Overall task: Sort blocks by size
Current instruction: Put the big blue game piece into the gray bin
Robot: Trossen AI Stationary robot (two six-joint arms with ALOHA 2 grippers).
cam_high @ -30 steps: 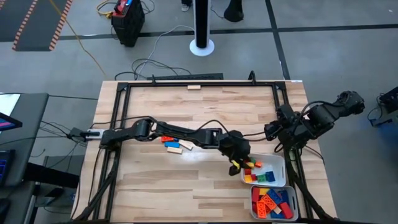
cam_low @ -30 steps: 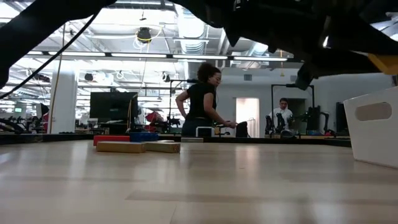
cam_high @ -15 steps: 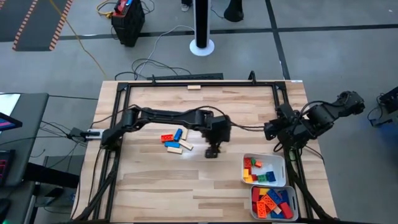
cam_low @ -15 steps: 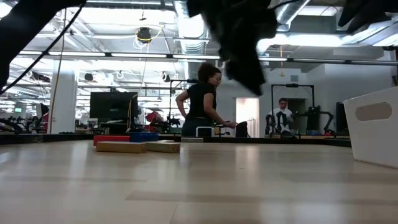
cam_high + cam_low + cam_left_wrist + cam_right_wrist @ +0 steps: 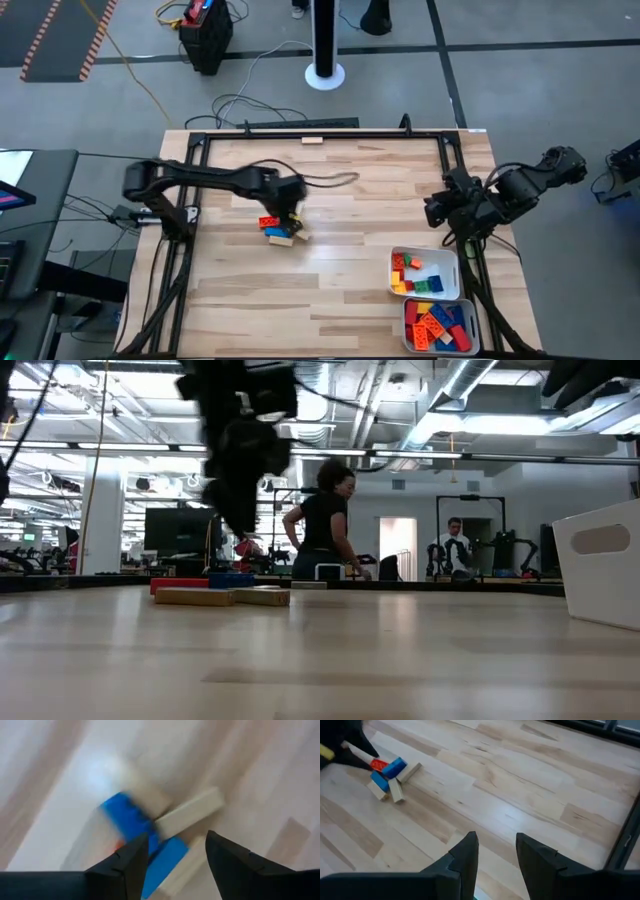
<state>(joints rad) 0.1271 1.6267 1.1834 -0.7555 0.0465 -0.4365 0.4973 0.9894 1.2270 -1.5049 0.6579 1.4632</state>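
Blocks (image 5: 280, 229) under open left gripper (image 5: 291, 206)

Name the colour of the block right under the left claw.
Blue: the block under the open left claw, clearest in the left wrist view.

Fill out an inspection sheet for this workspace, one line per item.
Surface: wooden table, black frame around it.
Job's things: loose blocks mid-table, red, blue, tan; two white trays of sorted blocks at the right.
Clutter: tan wooden piece at the far edge.
Grippers: left gripper open above the loose blocks; right gripper open, waiting at the table's right edge.
Cables: cables on the floor.
Surroundings: two people beyond the table.
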